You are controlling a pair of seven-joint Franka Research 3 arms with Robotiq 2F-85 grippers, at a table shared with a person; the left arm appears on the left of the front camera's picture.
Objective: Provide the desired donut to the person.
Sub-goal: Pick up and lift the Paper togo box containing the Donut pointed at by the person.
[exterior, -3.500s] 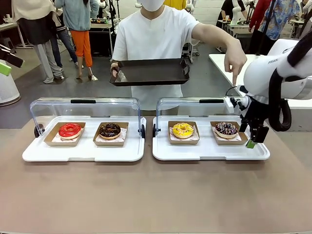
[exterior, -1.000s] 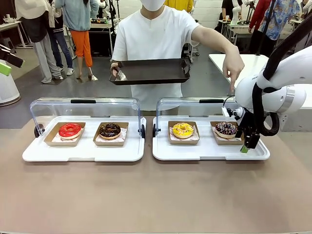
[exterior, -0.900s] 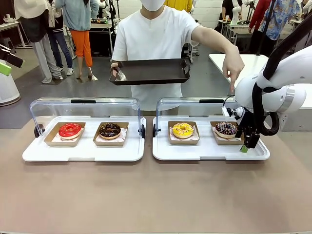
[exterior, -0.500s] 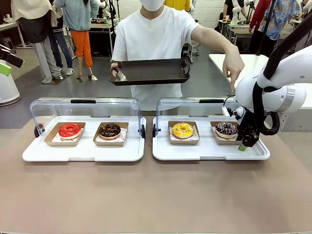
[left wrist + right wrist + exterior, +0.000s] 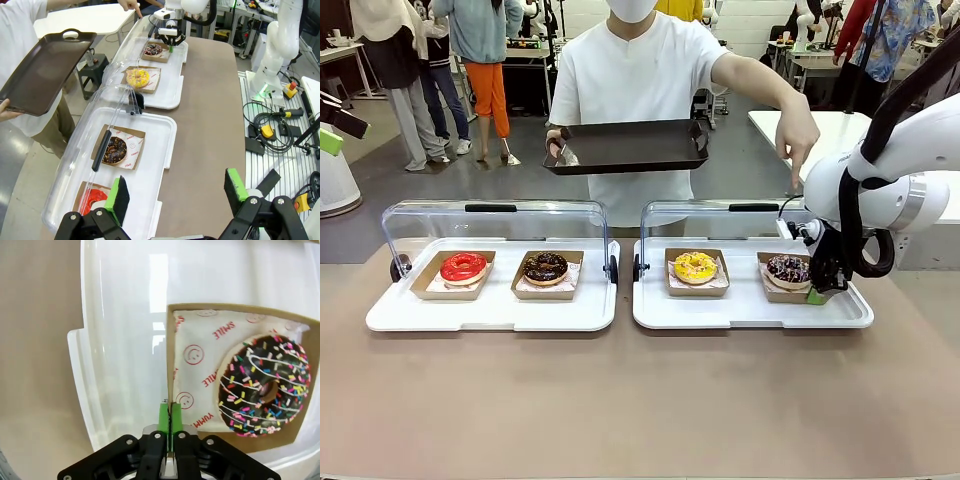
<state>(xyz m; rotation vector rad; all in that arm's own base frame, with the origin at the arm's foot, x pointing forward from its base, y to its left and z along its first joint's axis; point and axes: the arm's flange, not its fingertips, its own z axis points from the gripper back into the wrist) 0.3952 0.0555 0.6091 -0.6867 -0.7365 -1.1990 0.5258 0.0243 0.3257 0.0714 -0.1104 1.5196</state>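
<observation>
Over at the far right of the right-hand white tray (image 5: 740,312), my right claw (image 5: 817,294) was pinching one edge of the cardboard tray (image 5: 775,294) that carried the sprinkled chocolate donut (image 5: 787,269), with its green pads pressed flat against the card. That white tray's clear lid (image 5: 720,222) stood raised. Across the table, the person (image 5: 640,80) held a dark serving tray (image 5: 628,147) in one hand and pointed the other hand (image 5: 798,128) down toward that same donut. My left claw (image 5: 177,192) hung spread wide, looking down on the other white tray (image 5: 160,150) near the red donut (image 5: 92,200).
</observation>
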